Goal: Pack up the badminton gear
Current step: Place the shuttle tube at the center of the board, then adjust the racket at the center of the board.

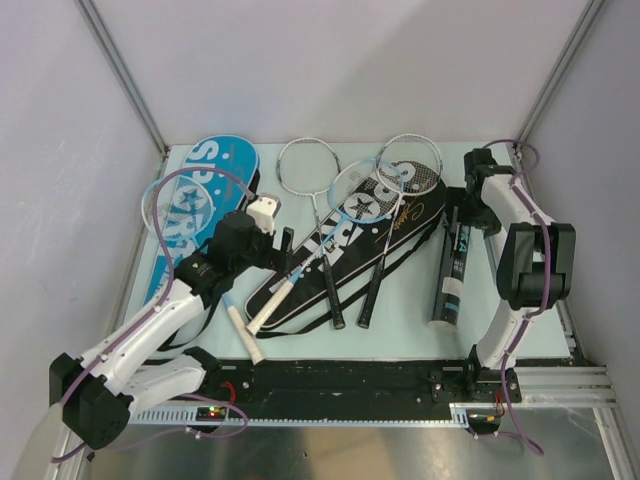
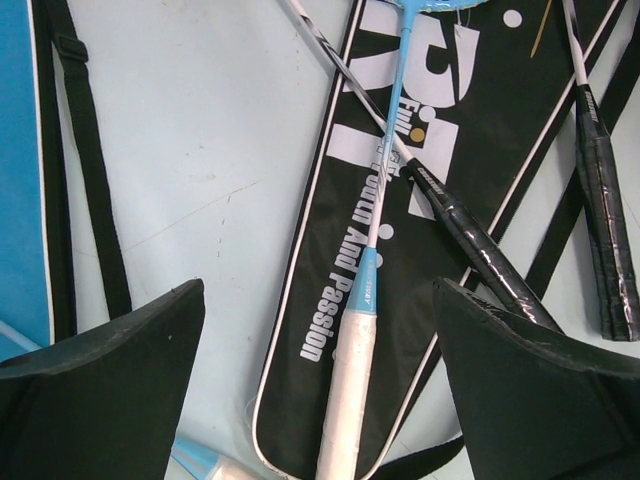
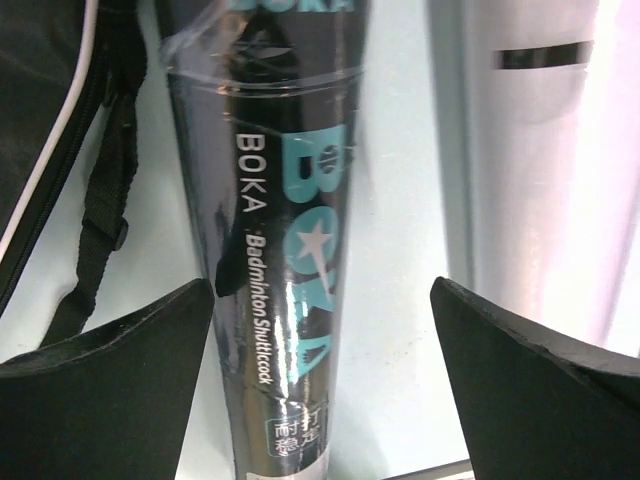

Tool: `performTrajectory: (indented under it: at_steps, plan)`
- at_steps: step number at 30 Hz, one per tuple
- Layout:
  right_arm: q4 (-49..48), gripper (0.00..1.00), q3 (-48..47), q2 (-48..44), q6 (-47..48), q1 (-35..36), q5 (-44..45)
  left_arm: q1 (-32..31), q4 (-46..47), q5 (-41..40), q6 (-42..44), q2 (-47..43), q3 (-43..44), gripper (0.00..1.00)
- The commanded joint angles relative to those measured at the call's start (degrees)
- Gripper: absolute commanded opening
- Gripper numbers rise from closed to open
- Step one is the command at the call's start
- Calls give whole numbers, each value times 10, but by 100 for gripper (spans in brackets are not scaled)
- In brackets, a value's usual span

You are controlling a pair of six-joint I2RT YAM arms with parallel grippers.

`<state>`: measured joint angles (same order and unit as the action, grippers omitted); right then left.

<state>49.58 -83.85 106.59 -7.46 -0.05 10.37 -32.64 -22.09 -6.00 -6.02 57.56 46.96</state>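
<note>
Top external view showed the gear spread across the table point(image 1: 420, 330): a blue SPORT racket bag point(image 1: 215, 170) at the far left with a blue-framed racket point(image 1: 190, 205) lying on it, and a black SPORT racket bag point(image 1: 395, 235) lying aslant in the middle under three more rackets. A black-and-white shuttle tube point(image 1: 449, 285) lay lengthways just right of the black bag. The left arm point(image 1: 160, 320) reached over the near end of the black bag, and the right arm point(image 1: 525, 260) bent down over the far end of the tube. From above, neither pair of fingers could be made out. The left wrist view settled one of them: the left fingers point(image 2: 110, 390) were spread wide, holding nothing. Below their gap was the white handle point(image 2: 350, 385) of a blue-shafted racket, lying on the black bag beside its "Youth And Passion" print. A black racket handle point(image 2: 480, 250) crossed that shaft, and a second black handle point(image 2: 605, 230) lay at the right. The right wrist view gave what the overhead could not: the right fingers point(image 3: 110, 380) were also spread and gripping nothing. The tube lay between them, its teal "BOKA" lettering legible. It was close to the left finger and well apart from the right. Whether the left finger touched it could not be told.
</note>
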Motion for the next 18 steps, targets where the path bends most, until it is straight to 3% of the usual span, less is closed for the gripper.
performTrajectory:
  at_steps: [1,8,18]
  plan:
    - [5,93,-7,-40,0,-14,17,8,-1,-27,3,-11,27,98]
    - [13,90,7,-80,-19,-5,-19,16,-28,-10,23,17,28,95]
    - [-58,91,73,-210,-84,56,-149,17,-62,79,59,142,58,78]
